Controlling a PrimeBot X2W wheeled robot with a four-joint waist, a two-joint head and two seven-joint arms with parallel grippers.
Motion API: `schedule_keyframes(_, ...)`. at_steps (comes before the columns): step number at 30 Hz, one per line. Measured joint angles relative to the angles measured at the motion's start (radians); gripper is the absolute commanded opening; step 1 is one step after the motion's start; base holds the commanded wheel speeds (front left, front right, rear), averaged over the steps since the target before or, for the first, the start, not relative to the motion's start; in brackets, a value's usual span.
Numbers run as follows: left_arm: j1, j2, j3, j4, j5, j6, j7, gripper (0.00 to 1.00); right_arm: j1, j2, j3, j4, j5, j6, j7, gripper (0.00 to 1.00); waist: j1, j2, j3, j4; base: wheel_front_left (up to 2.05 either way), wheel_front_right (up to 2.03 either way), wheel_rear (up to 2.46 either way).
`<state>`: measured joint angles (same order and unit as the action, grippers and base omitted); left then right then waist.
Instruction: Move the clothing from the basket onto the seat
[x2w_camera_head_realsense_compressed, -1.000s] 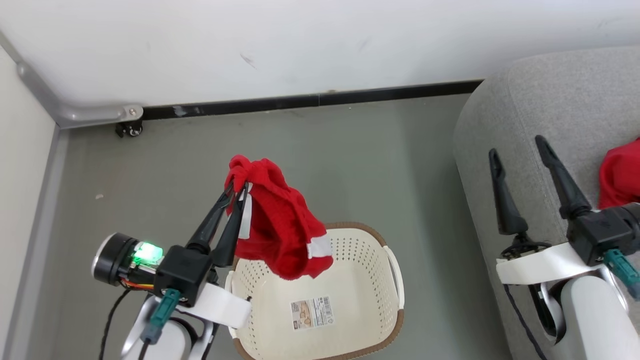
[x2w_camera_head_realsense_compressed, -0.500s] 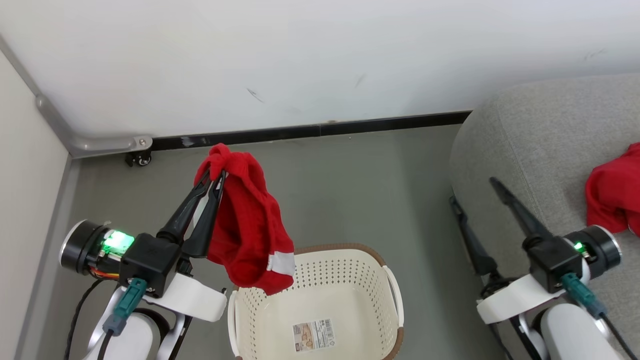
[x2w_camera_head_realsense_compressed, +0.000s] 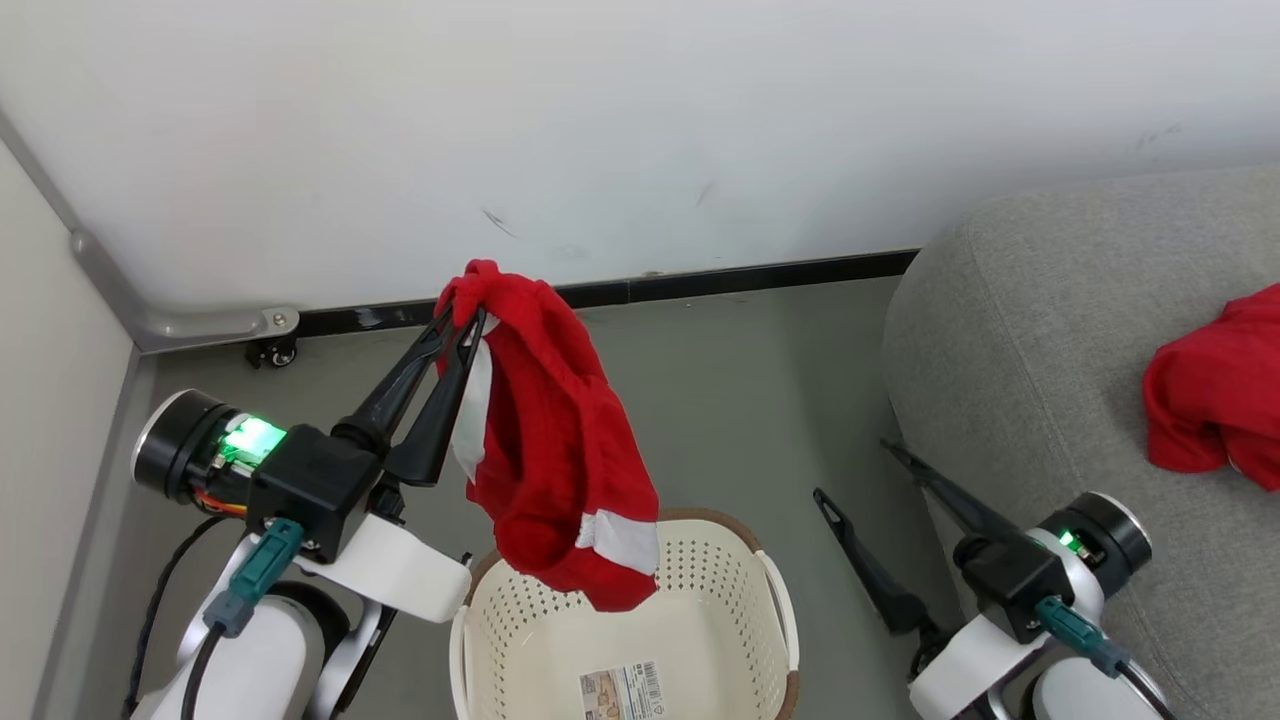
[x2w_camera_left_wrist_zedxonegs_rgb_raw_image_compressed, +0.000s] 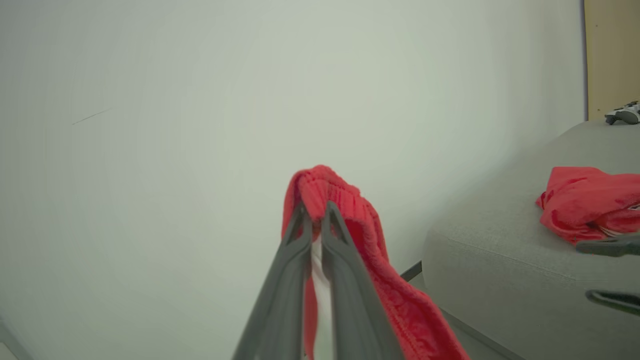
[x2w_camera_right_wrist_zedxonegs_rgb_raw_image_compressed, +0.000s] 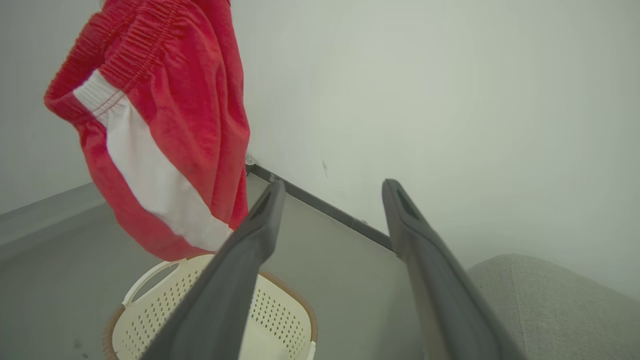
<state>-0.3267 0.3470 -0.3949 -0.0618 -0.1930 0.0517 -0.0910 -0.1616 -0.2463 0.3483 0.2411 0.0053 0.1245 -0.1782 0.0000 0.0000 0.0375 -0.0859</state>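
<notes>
My left gripper (x2w_camera_head_realsense_compressed: 463, 322) is shut on the waistband of red shorts with white trim (x2w_camera_head_realsense_compressed: 560, 470), part of the clothing. They hang free, their lower end just above the basket (x2w_camera_head_realsense_compressed: 720, 590), whose cream bottom is bare save for a sticker. The left wrist view shows the left gripper (x2w_camera_left_wrist_zedxonegs_rgb_raw_image_compressed: 315, 207) pinching the shorts (x2w_camera_left_wrist_zedxonegs_rgb_raw_image_compressed: 370, 250). A second red garment (x2w_camera_head_realsense_compressed: 1210, 400) lies crumpled on the grey seat (x2w_camera_head_realsense_compressed: 1020, 350). My right gripper (x2w_camera_head_realsense_compressed: 852, 470) is open and holds nothing, low between basket and seat. In its own view the right gripper (x2w_camera_right_wrist_zedxonegs_rgb_raw_image_compressed: 335, 186) points toward the wall and floor, with the shorts (x2w_camera_right_wrist_zedxonegs_rgb_raw_image_compressed: 190, 125) and basket (x2w_camera_right_wrist_zedxonegs_rgb_raw_image_compressed: 165, 310) off to the left.
A white wall with a black baseboard (x2w_camera_head_realsense_compressed: 740, 278) runs behind. A metal rail (x2w_camera_head_realsense_compressed: 200, 325) and a small caster (x2w_camera_head_realsense_compressed: 270, 352) sit in the left corner. Grey floor (x2w_camera_head_realsense_compressed: 760, 400) lies between basket and seat. A game controller (x2w_camera_left_wrist_zedxonegs_rgb_raw_image_compressed: 622, 114) rests far back on the seat.
The head camera has shifted. My left gripper has carried the shorts higher above the basket. My right gripper has come down from beside the seat's edge, still open.
</notes>
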Motion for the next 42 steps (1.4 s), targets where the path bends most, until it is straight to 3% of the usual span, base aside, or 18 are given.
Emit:
schedule_keyframes(16, -0.142, -0.012, -0.043, -0.054, 0.000, -0.062, 0.085, 0.00, 0.017, -0.056, 0.226, 0.062, 0.083, 0.000, 0.007, 1.00, 0.0000, 0.0000, -0.025, -0.002, 0.00, 0.00, 0.00)
schedule_keyframes(22, -0.184, -0.036, -0.047, -0.054, 0.000, -0.062, 0.122, 0.00, -0.013, -0.054, 0.289, 0.089, 0.086, 0.000, -0.016, 1.00, 0.0000, 0.0000, -0.037, 0.000, 0.00, 0.00, 0.00)
schedule_keyframes(36, -0.258, -0.074, -0.080, -0.049, -0.005, -0.067, 0.202, 0.00, -0.106, 0.049, 0.362, 0.182, 0.088, 0.000, -0.063, 1.00, 0.0000, 0.0000, -0.059, 0.008, 0.00, 0.00, 0.00)
schedule_keyframes(42, -0.272, -0.089, -0.092, -0.035, -0.007, -0.071, 0.228, 0.00, -0.133, 0.076, 0.401, 0.233, 0.028, 0.000, -0.065, 1.00, 0.0000, 0.0000, -0.068, 0.015, 0.00, 0.00, 0.00)
